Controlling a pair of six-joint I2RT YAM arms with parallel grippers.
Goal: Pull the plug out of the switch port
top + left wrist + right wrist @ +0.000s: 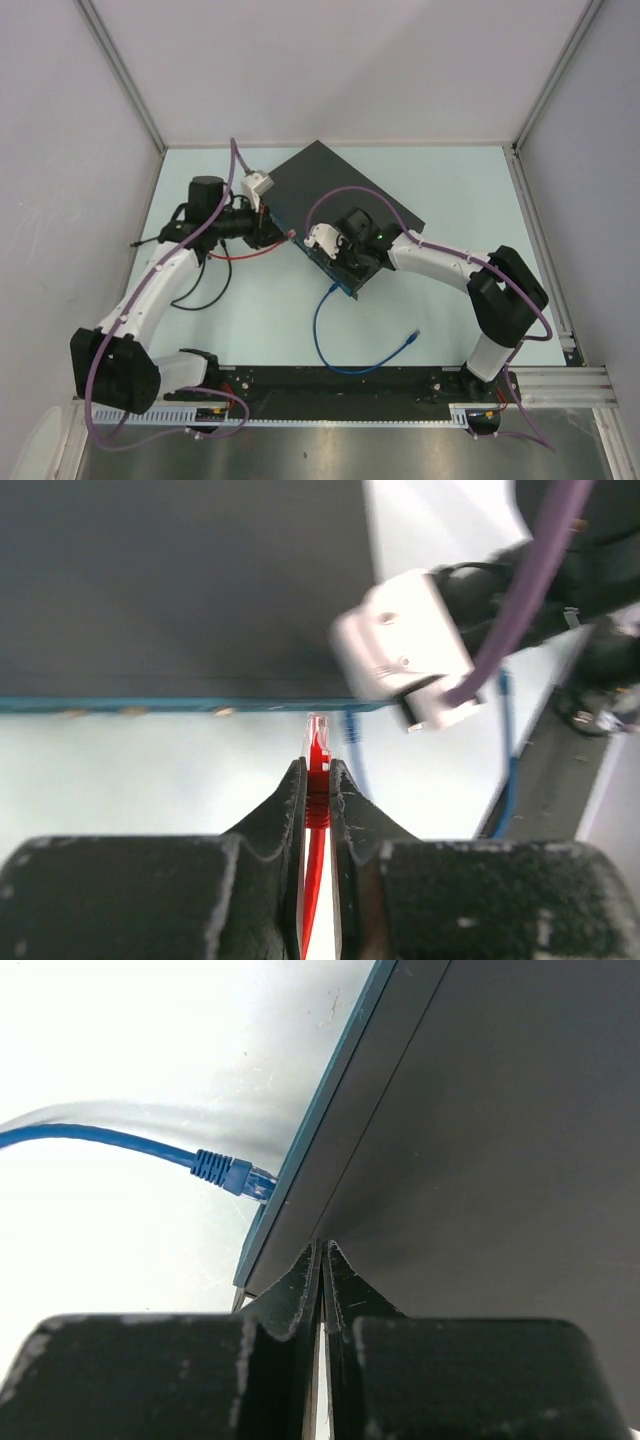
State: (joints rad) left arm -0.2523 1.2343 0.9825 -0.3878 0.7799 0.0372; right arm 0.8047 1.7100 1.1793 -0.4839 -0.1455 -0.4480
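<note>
Left wrist: left pincer clamped on the red plug, its long axis pointing straight at the switch.

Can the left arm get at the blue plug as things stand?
Probably not: the left gripper is shut on the red plug, and the right gripper sits on the switch beside the blue plug.
</note>
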